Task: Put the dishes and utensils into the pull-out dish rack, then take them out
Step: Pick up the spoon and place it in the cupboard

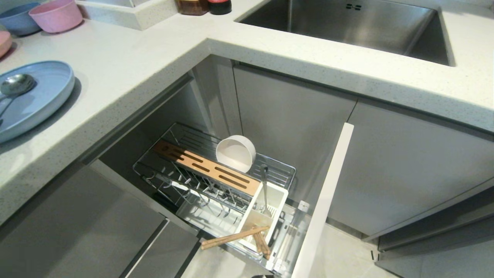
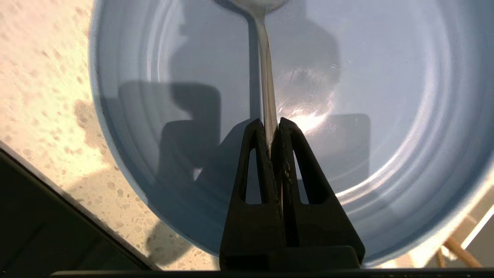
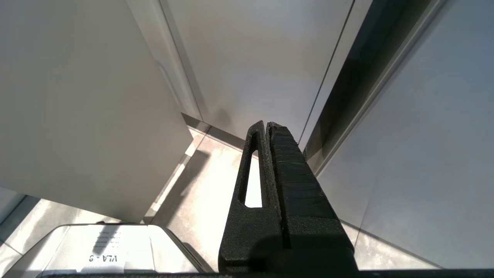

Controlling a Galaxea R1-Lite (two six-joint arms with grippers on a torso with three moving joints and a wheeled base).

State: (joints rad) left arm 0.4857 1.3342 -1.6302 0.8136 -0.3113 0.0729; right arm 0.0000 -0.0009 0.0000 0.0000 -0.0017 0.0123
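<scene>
Left gripper (image 2: pixel 272 125): fingers drawn together on the thin handle of the silver spoon (image 2: pixel 266 77), which passes between the tips. The clamp sits partway along the handle; the spoon's bowl end lies beyond, at the far edge of the left wrist view. The gripper is positioned over the light-blue plate (image 2: pixel 386 96), whose floor fills most of that view.

In the head view the light-blue plate (image 1: pixel 46 96) rests on the speckled countertop (image 1: pixel 127 58) at the robot's left, with the spoon's (image 1: pixel 15 85) bowl lying inside it. The left gripper itself is outside that view.

Pull-out dish rack (image 1: pixel 216 181): drawn out below the counter. The cream-white bowl (image 1: pixel 235 153) stands tilted on its side against the slotted wooden strip (image 1: pixel 208 167). The chopsticks (image 1: pixel 239 236) lie across the near end of the white utensil caddy (image 1: pixel 266 210), projecting past it.

Right gripper (image 3: pixel 267 127): fingers pressed together, holding nothing, hanging near the cabinet fronts (image 3: pixel 251 58) above the floor.
</scene>
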